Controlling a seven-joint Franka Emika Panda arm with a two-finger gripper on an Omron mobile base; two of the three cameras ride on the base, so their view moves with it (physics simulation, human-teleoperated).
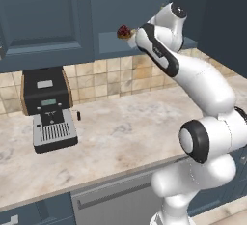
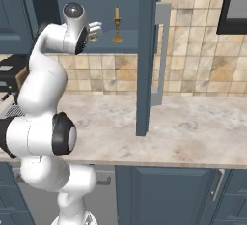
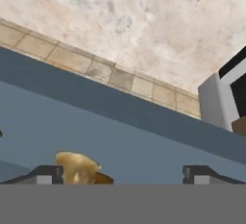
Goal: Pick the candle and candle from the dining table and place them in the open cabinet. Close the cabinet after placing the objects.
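Left base view: arm reaches up into the open cabinet (image 1: 144,45) at upper centre; the hand is mostly hidden behind the forearm, and a small dark red lump (image 1: 124,31) sits on a yellowish thing at the shelf edge just left of the wrist, too small to tell what the yellowish thing is. A coffee machine (image 1: 48,108) stands on the marbled counter (image 1: 120,137) at left. Right base view: the thin cream candle on a brass candlestick (image 2: 116,25) stands upright on the cabinet shelf, upper centre, so that one looks placed. The hand is just left of it at the shelf; the open cabinet door (image 2: 147,50) with its silver bar handle (image 2: 160,55) hangs edge-on at centre, so closing is not yet done. Hand view: gripper (image 3: 122,174) has its two tips set wide apart at the bottom, nothing gripped between them. A yellow-gold lump, probably the ribbed candle (image 3: 77,166), sits beside the lower-left tip on the blue-grey shelf floor; whether it touches the tip I cannot tell. Tiles and counter show above, upside-down. Judgement: both candles appear to be in the cabinet, second one released; what is left is pulling the hand clear and shutting the door. Cabinet contents seen: candlestick candle, yellow candle, dark red lump.
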